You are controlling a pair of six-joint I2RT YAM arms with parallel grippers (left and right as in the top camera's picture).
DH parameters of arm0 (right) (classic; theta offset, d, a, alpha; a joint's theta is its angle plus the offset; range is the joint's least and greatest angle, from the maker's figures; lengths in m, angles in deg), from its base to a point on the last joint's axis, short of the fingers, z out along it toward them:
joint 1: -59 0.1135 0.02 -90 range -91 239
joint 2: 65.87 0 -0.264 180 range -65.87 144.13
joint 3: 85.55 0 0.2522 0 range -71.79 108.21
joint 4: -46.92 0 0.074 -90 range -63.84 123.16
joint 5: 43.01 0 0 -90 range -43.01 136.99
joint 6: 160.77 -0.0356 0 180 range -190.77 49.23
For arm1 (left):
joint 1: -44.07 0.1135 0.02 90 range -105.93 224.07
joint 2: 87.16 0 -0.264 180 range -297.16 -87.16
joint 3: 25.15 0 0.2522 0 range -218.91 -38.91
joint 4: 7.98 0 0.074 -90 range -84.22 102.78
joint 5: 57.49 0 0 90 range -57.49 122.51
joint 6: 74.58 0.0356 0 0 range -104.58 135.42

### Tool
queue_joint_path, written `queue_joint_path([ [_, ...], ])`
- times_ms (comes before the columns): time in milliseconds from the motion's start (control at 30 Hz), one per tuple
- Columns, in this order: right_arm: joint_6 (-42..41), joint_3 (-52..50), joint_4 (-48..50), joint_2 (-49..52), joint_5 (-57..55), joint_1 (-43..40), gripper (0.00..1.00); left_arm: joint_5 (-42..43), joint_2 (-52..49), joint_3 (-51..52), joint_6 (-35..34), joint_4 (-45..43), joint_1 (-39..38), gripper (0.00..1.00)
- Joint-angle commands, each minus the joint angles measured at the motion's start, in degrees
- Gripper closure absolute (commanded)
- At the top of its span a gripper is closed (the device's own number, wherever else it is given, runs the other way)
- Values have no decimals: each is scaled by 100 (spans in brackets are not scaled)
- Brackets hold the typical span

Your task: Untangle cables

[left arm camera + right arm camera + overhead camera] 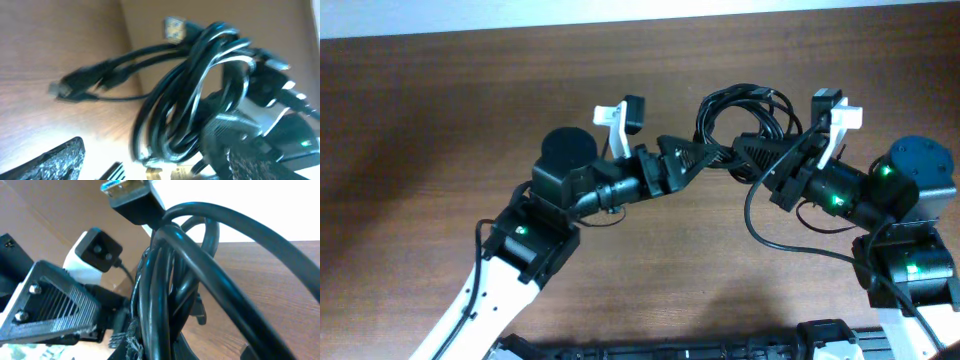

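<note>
Table (pixel 440 100): brown wood, under both arms and the raised coil.
Left end effector (pixel 698 156): reaches in from the near left corner. Jaws look apart, with one pad (pixel 50 160) clear of the cords.
Cables (pixel 748 112): black cords in one tight coil, toward the far edge and a little right of its middle, between the two end effectors.
Flat plug (pixel 175 27): sticks out at the top of the coil.
Small plug (pixel 62 89): on a loose tail trailing left of the coil.
Right end effector (pixel 752 152): comes in from the right edge. It appears clamped on the coil, though its pads are mostly hidden.
Done: coil gathered and presented between the arms.
Left to do: by my reading, nearly everything. No cord is separated and the loops are wound together.
</note>
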Motion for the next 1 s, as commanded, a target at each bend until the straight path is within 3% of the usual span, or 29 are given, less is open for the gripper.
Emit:
queue_joint_path([
  [0,-35,76,46,-33,229,-31,96,-146,-131,-70,-188,-162,-74,6],
  [100,-35,76,44,-33,498,-31,96,-332,-221,-70,-297,-162,-74,6],
  [267,-33,76,26,-33,699,-31,96,-490,-251,-70,-361,-164,-74,32],
  [467,-33,76,-85,-33,857,-28,96,-623,-254,-70,-376,-251,-74,48],
  [567,-33,76,-107,-31,879,-28,96,-623,-258,-70,-376,-461,-74,64],
  [600,-33,76,-107,-31,885,-28,96,-660,-262,-72,-376,-470,-74,73],
  [667,-33,74,-109,-31,922,-28,96,-664,-262,-72,-374,-463,-74,100],
  [733,-31,76,-109,9,920,-28,96,-664,-262,-70,-319,-457,-74,100],
  [833,-7,74,-168,96,916,-31,75,-802,-262,-70,437,-420,-72,100],
  [967,310,76,-863,188,743,-31,70,-960,-262,-70,2472,-393,-24,100],
])
